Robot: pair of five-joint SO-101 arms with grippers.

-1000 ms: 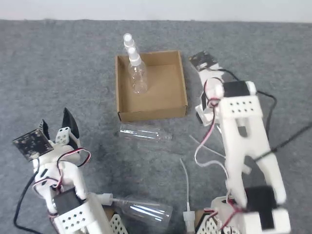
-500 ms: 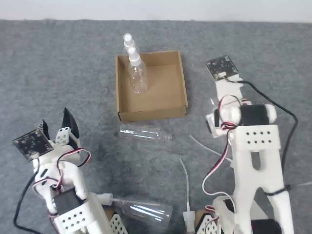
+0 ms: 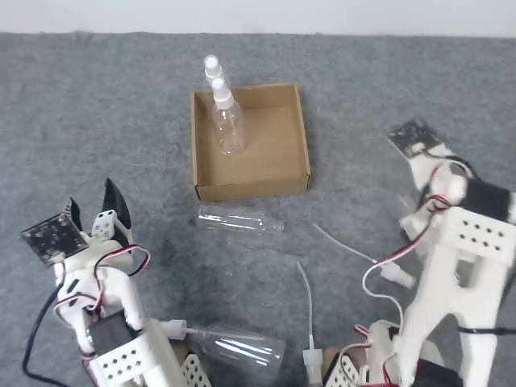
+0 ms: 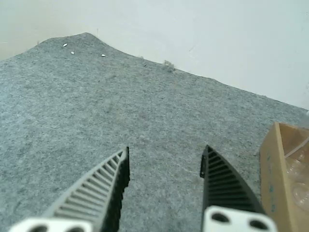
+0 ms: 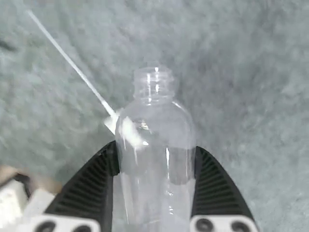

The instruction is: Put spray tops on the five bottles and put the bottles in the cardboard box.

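Note:
My right gripper point(image 5: 155, 152) is shut on a clear bottle point(image 5: 154, 145) with a bare open neck, held above the carpet. Just under it lies a white spray top point(image 5: 116, 123) with its long dip tube point(image 5: 63, 53). In the high view that spray top point(image 3: 393, 275) is beside the right arm point(image 3: 459, 242). The cardboard box point(image 3: 294, 141) holds a capped bottle point(image 3: 226, 121), and a second spray head point(image 3: 211, 64) shows at its back left corner. An uncapped bottle point(image 3: 240, 219) lies in front of the box. My left gripper point(image 4: 165, 152) is open over bare carpet.
A bottle point(image 3: 230, 345) with a loose spray top at its neck lies by the left arm's base at the near edge. Another spray top point(image 3: 310, 355) with its tube pointing away lies between the two bases. The box's corner point(image 4: 285, 169) shows in the left wrist view.
The right arm has swung away from the box's right side, out to the right and nearer the front, carrying the bottle. The left arm has kept still.

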